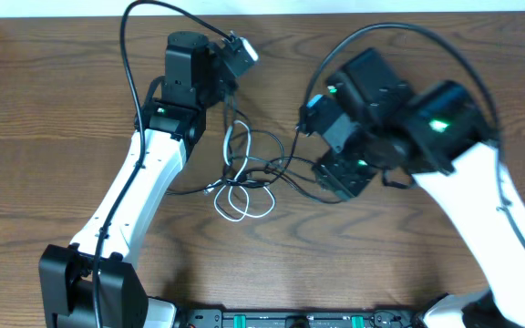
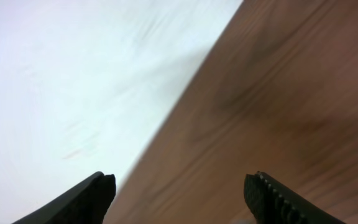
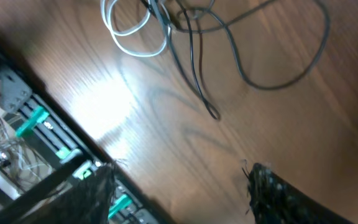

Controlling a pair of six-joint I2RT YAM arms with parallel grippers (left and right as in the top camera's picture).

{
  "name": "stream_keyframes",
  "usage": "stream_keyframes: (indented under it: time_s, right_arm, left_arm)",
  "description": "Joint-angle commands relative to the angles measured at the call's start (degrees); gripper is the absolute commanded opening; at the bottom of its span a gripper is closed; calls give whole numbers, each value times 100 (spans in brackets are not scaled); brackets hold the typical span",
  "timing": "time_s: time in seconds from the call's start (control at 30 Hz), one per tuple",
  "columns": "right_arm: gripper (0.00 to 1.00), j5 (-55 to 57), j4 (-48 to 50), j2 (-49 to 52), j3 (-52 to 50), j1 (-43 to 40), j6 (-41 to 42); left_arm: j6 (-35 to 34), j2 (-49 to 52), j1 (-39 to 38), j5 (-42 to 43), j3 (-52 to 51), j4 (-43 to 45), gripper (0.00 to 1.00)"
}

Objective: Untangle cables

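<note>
**Both pincers wide and empty, tangle lying between the arms**

Left pincer [image 2: 182,186] first: fingers [image 2: 95,194] spread wide, nothing between them. It's up at the far edge of the table [image 1: 44,109], and its own camera looks out across that edge, brown wood on one side and blank white on the other. Very little room beyond it that way. The wood to the left of that arm is open.

Over to the right pincer [image 3: 179,180]: also gaping wide, also gripping nothing, both dark fingers low in its own view. Bare wood lies straight ahead of it, with a bright glare patch.

Now the cables. They're heaped mid-table between the two arms. The white cable [image 1: 235,205] loops on the near side of the heap, and the black cables [image 1: 272,169] cross over it and sweep out in one big loop towards the right arm. From the right wrist, the white cable [image 3: 126,34] and black cables [image 3: 272,74] lie ahead of the fingers and not between them, with one black end trailing nearest. From above, that pincer sits just beside the heap's right side; whether it touches a strand, I can't tell. The left pincer is on the far side of the heap.

An equipment rail [image 1: 290,319] with green clips lines the near edge.
</note>
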Motion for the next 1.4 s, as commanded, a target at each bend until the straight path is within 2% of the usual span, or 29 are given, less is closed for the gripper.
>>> stream_keyframes:
  time_s: [0.0, 0.17, 0.3, 0.4, 0.47, 0.53, 0.6, 0.7, 0.8, 0.87, 0.97, 1.07, 1.13, 1.17, 1.27, 1.37]
  right_arm:
    - [73, 214, 35, 105, -142, 127, 90]
    - [79, 129, 291, 330, -151, 308, 94]
    - [83, 11, 710, 452, -151, 525, 107]
    - [88, 15, 953, 568, -151, 688, 111]
    - [89, 22, 1069, 682, -151, 782, 107]
    - [90, 68, 1095, 802, -151, 828, 105]
    - [89, 120, 1093, 909, -151, 835, 111]
    - [93, 179, 1104, 1084, -151, 835, 111]
    - [96, 181, 1204, 1200, -151, 835, 138]
    - [99, 188, 1342, 1239, -151, 835, 179]
    - [99, 192, 1399, 1246, -151, 835, 177]
    - [99, 195, 1340, 1246, -151, 835, 177]
    - [99, 238, 1292, 1246, -151, 835, 179]
    - [99, 269, 1285, 1246, -151, 835, 177]
    - [99, 341, 1298, 1246, -151, 835, 175]
    - [99, 341, 1305, 1246, -151, 835, 175]
  left_arm:
    - [1757, -72, 155, -2000, 15, 205, 72]
    - [2885, -72, 470, -2929, 15, 1034, 72]
    - [3438, -72, 721, -3134, 15, 1665, 70]
    - [3654, -79, 793, -3346, 15, 1624, 47]
    - [3646, -105, 778, -3300, 15, 927, 45]
    - [3497, -118, 695, -3027, 15, -223, 48]
    - [3025, -118, 595, -2341, 15, -1502, 52]
    - [2439, -116, 448, -619, 15, -3141, 52]
    - [1692, -109, 435, 1119, 15, -3547, 52]
    - [1233, -111, 435, 1947, 15, -3353, 72]
    - [732, -111, 437, 2017, 15, -2785, 72]
    - [118, -111, 479, 1266, 15, -2105, 73]
    - [144, -111, 479, 1106, 15, -2159, 73]
    - [348, -114, 479, 1189, 20, -2426, 73]
    - [1790, -109, 483, 1311, 20, -3853, 73]
    - [1954, -109, 610, 1248, 20, -4192, 72]
